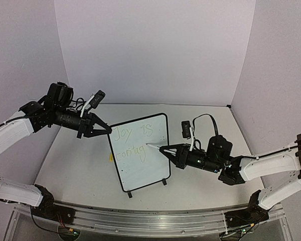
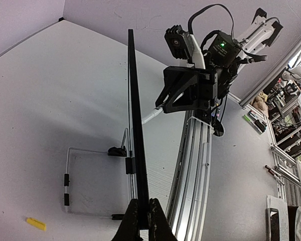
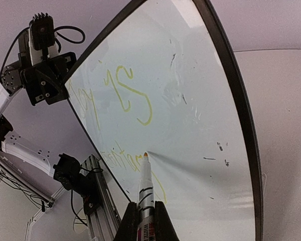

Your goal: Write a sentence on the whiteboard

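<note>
The whiteboard (image 1: 145, 168) stood upright mid-table (image 1: 75, 165), with open room on every side. The left gripper (image 1: 107, 129) was closed on its upper left frame edge. The right gripper (image 1: 164, 149) was clamped on a marker (image 3: 145, 181), tip at the sentence (image 3: 143, 108). Only the left wrist view showed the rear stand (image 2: 66, 179).

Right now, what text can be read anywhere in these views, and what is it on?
"Joy is": yellow handwriting, upper line on the whiteboard.
"contag": lower line on the same board; the word breaks off there, with the marker tip close by.
Marker label: red and white print, too blurred and cut off to read.
Nothing else is legible.
</note>
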Robot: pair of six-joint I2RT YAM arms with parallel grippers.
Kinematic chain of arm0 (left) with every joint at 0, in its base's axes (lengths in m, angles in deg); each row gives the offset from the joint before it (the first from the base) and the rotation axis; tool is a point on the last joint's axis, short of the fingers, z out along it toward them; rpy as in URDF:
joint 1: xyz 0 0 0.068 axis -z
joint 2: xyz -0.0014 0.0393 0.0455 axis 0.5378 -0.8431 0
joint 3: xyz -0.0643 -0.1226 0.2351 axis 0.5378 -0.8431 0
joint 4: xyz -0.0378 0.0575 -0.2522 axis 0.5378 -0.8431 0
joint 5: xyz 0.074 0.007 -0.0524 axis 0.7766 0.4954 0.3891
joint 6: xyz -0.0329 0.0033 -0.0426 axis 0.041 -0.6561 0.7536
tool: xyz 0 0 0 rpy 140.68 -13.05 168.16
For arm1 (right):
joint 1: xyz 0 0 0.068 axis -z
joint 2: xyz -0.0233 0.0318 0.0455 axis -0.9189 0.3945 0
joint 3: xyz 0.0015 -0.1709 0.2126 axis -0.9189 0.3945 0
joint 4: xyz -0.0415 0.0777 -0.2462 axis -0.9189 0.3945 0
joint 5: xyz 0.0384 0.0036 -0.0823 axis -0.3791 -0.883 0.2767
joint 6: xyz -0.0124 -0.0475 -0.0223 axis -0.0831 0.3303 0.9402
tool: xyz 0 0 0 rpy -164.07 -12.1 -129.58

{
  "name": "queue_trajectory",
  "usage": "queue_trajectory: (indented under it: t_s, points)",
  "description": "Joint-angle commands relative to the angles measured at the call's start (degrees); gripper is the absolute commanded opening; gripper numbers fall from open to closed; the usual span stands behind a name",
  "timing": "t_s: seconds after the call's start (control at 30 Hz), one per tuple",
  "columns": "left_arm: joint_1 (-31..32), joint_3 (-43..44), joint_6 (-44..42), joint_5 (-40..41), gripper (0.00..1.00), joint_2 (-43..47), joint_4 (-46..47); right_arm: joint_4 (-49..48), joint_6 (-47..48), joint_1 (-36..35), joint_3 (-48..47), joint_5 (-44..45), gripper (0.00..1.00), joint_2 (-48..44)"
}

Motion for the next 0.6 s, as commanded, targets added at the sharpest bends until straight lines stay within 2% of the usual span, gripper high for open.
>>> queue_trajectory:
  t_s: [0.0, 0.57]
  points:
    - [0.35, -0.39, -0.21, -0.61, 0.00, -0.11, -1.13, -0.11, 1.08, 0.07, -0.08, 2.66, 0.00, -0.65]
    - [0.35, -0.34, -0.18, -0.78, 0.00, -0.33, -1.18, 2.23, -0.31, 0.06, 1.30, 4.58, 0.00, -0.28]
